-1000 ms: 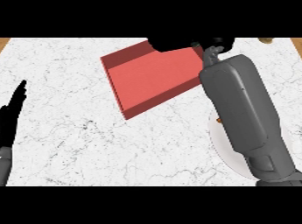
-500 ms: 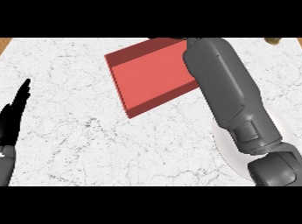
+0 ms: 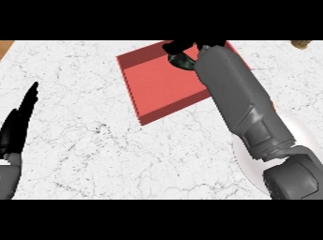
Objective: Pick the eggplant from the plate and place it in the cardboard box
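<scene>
Eggplant (image 3: 182,61) first: we see a small dark, glossy shape at the far side of the box (image 3: 165,89), right under our right hand (image 3: 190,47), and we take that to be it, though most of it is hidden. It sits over the box's red interior, near the far wall, not on the plate (image 3: 310,136). Whether it touches the floor of the box we cannot tell.

Our right hand shows at the top of the view, black, over the box's far edge. Its fingers (image 3: 176,46) look curled down around the dark shape, pinching it from above; the forearm covers the rest of the hand, so we cannot see the whole hold.

Our right forearm (image 3: 240,98) runs as a long grey bar from the lower right up across the near right corner of the box, hiding that corner.

Box: red, shallow, open, lying turned at an angle on the surface (image 3: 88,145), with low walls around a flat floor.

Plate: only a pale white rim peeks out on both sides of our right forearm, near the right edge, mostly covered by the arm.

Our left hand (image 3: 17,124) rests at the left edge, well apart from the box, fingers straight and pressed together, pointing up, holding nothing.

Surface: white marble with grey veins, with a strip of wood showing at the far left corner.
</scene>
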